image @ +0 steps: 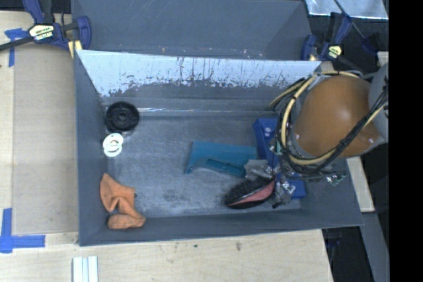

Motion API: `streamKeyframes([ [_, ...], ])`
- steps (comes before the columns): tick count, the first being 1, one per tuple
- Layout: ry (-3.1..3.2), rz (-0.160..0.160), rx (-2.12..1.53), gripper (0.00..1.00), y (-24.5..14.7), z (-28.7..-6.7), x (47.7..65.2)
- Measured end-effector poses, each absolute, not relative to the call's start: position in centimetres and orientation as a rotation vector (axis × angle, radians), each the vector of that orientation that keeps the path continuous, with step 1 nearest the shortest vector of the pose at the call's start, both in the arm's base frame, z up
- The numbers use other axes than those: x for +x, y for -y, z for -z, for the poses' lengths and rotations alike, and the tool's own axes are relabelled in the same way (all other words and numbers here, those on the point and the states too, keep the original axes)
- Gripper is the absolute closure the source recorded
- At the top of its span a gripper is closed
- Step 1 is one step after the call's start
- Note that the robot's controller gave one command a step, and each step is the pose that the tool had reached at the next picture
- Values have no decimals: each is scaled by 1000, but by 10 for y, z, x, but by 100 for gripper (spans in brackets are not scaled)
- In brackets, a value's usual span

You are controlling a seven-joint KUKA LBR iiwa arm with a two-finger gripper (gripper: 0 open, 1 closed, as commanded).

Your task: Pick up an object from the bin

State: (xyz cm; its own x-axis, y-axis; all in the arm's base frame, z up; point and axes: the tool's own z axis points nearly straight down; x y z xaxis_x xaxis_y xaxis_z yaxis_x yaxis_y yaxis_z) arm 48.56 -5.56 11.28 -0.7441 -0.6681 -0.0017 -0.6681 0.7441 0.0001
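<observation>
Jaws low at the right end of the bin (165, 189), under the arm's orange wrist cover (334, 119) and its cables. Too much hardware crowds that spot, so I cannot tell whether they stand apart or together, or whether anything sits between them.

Nearest thing: a dark brush-like object with a red-pink edge (250, 195). It lies on the bin floor by the near wall, touching or just under the jaws' left side. Its long axis runs roughly left-right, with the right end tilted up toward the jaws.

Just beyond it lies a teal handle-shaped tool (218, 158), also lying left-right, its right end close by the jaws. A blue boxy thing (266, 134) is partly hidden beneath the wrist.

Well apart, at the left end: a black disc (122, 117), a small white ring (113, 144) and a crumpled orange cloth (119, 203).

Judgement: the brush is the likely candidate. A grasp would need to close across its narrow width, at right angles to that left-right axis. The teal tool is close enough to get caught as well.
</observation>
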Motion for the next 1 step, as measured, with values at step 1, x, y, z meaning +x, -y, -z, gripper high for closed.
streamKeyframes([
  [1, -2938, -6, -1124, 100, 55, -130, 484],
])
